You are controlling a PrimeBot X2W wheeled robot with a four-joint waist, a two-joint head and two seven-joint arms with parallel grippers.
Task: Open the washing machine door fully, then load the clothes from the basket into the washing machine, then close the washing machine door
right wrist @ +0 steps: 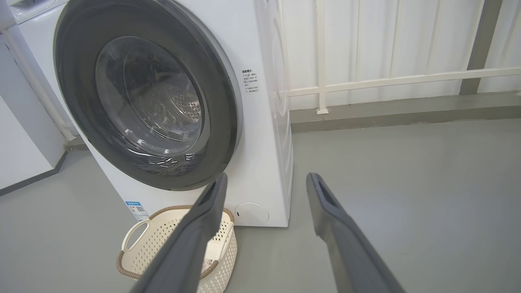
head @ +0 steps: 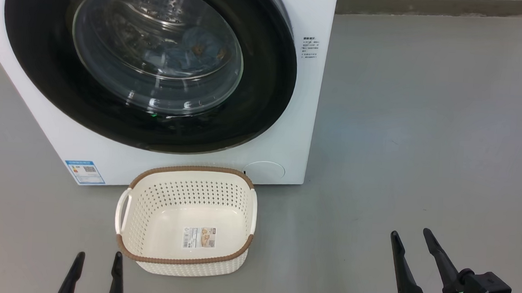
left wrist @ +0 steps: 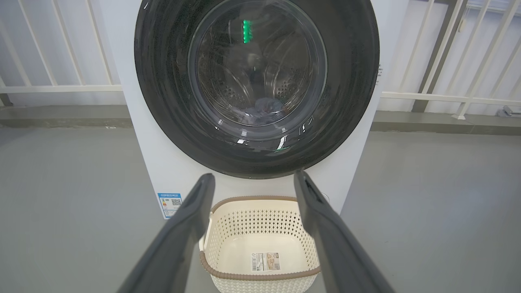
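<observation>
The white washing machine (head: pixel 289 134) stands ahead with its black-rimmed round door (head: pixel 264 97) shut against its front. Through the glass, light blue clothes (head: pixel 199 52) lie inside the drum. The cream basket (head: pixel 240 195) with a brown rim sits on the floor just before the machine, holding nothing but a paper label on its bottom. My left gripper (head: pixel 98 260) is open at the lower left, beside the basket's near left corner. My right gripper (head: pixel 412 235) is open at the lower right, well away from the basket. The door (left wrist: pixel 163 81), basket (left wrist: pixel 260 211) and open left gripper (left wrist: pixel 254 181) appear in the left wrist view; the right wrist view has the door (right wrist: pixel 77 101), basket (right wrist: pixel 138 240) and right gripper (right wrist: pixel 266 179).
Grey floor (head: pixel 425 129) spreads wide to the machine's right. A white railing (right wrist: pixel 386 77) and a low kerb run behind the machine. A blue label (head: pixel 84 172) marks the machine's lower left corner, and a round service flap (head: pixel 264 170) sits at its lower right.
</observation>
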